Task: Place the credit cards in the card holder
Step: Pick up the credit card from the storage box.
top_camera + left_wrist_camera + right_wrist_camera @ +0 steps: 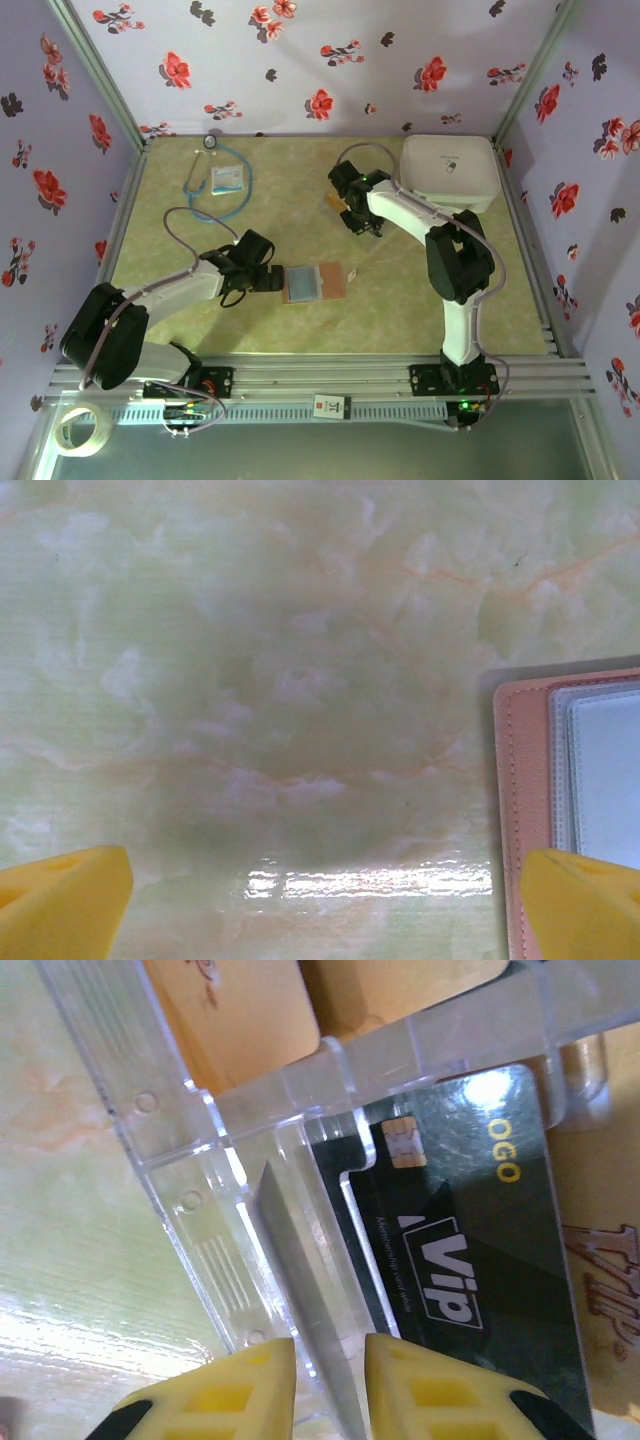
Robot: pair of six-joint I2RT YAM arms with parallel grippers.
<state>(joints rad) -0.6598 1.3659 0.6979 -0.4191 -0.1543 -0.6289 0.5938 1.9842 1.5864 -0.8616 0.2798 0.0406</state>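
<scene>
Black credit card with white "Vip" and yellow "OGO" lettering

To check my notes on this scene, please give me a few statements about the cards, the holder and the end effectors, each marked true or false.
1. The holder lies open. True.
2. The left end effector holds a card. False: it is open and empty, beside the holder.
3. The right end effector is closed on a thin card, seen edge-on. True.
4. The black card reads "GOLD". False: it reads "Vip".
5. The white case stands at the rear left. False: it is at the rear right.
</scene>
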